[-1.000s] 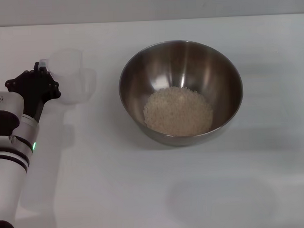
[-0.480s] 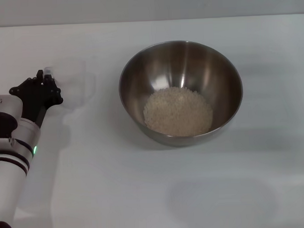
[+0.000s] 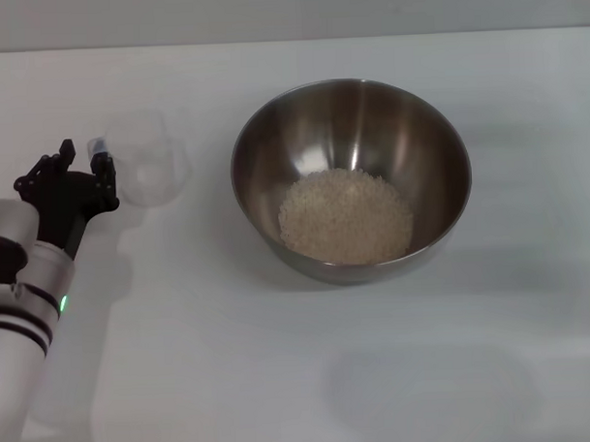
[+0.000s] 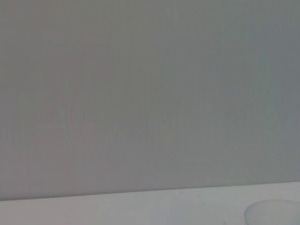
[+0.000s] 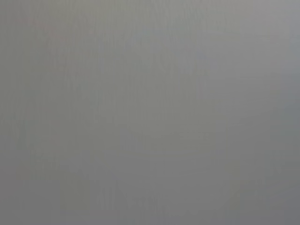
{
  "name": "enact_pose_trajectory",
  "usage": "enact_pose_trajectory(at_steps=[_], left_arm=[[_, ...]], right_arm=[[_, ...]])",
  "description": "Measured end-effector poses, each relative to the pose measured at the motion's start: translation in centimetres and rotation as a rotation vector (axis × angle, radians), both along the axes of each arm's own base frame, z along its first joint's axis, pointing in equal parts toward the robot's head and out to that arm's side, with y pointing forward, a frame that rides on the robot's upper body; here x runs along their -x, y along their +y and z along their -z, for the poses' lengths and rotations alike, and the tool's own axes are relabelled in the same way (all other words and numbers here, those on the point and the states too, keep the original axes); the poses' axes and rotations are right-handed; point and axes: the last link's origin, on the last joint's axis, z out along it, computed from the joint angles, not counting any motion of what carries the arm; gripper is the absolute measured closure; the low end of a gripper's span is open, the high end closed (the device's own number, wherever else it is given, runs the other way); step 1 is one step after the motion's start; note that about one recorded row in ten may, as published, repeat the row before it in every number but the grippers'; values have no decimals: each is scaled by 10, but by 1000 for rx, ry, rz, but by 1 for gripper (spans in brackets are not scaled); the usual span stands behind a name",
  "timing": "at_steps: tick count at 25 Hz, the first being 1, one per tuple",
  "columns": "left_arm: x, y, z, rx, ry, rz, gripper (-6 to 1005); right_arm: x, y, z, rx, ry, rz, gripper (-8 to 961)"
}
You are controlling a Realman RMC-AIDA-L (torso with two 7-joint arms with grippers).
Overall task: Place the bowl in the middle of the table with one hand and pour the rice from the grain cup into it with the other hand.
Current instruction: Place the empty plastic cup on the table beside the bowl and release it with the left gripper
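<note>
The stainless-steel bowl point(image 3: 350, 132) stands in the middle of the white table point(image 3: 281, 367). A heap of pale rice point(image 3: 345, 216) lies in its bottom. The clear grain cup point(image 3: 145, 168) stands upright and empty on the table to the left of the bowl. My left gripper point(image 3: 82, 150) is open and empty, just left of the cup, one finger still at the cup's handle. In the left wrist view only the cup's rim point(image 4: 273, 213) shows. The right gripper is out of view, and its wrist view shows only plain grey.
The far edge of the table point(image 3: 289, 40) meets a grey wall, which also fills most of the left wrist view point(image 4: 150, 93). My left arm point(image 3: 22, 318) rises from the near left corner.
My left gripper has opened and let go of the grain cup. The cup stays standing on the table. The bowl and rice have not moved.
</note>
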Motion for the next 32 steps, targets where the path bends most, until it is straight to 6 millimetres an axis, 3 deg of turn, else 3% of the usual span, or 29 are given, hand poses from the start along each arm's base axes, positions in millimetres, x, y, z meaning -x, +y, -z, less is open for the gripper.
enact_pose_trajectory(at_steps=[1, 19, 32], left_arm=[[0, -1, 0, -1, -4, 1, 653], [11, -10, 0, 28, -44, -7, 606], [17, -48, -10, -34, -101, 19, 455]], right_arm=[[0, 0, 0, 0, 0, 0, 466], [3, 2, 1, -2, -2, -6, 465], [3, 3, 0, -8, 0, -2, 465]])
